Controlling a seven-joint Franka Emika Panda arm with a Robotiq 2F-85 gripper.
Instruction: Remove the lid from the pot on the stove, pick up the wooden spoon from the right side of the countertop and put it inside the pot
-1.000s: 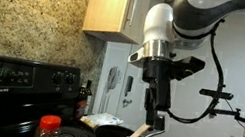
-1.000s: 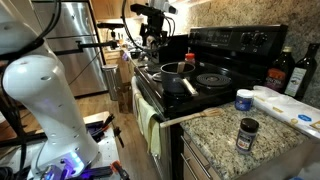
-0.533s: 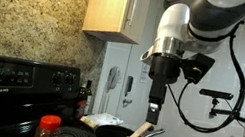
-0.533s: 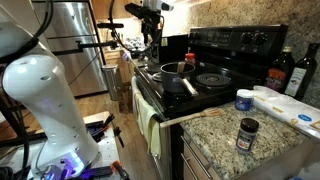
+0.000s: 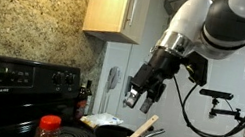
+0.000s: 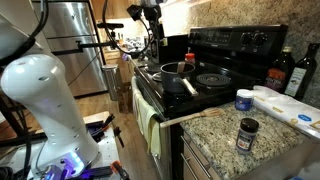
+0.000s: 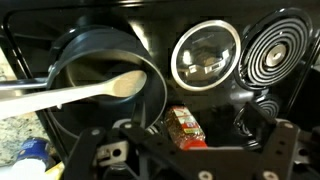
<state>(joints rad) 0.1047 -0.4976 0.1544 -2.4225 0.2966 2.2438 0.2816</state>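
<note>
The dark pot sits on the black stove with no lid on it. The wooden spoon lies in it, bowl inside and handle over the rim. It also leans out of the pot in an exterior view. The glass lid lies flat on the cooktop beside the pot. My gripper hangs tilted above the pot, open and empty. It also shows in the wrist view and, high over the stove, in an exterior view.
An orange-lidded jar stands on the stove behind pot and lid, and shows in an exterior view. A coil burner lies past the lid. A granite countertop holds a spice jar and bottles.
My gripper has risen away from the pot and tilted to one side. The spoon stays resting in the pot.
</note>
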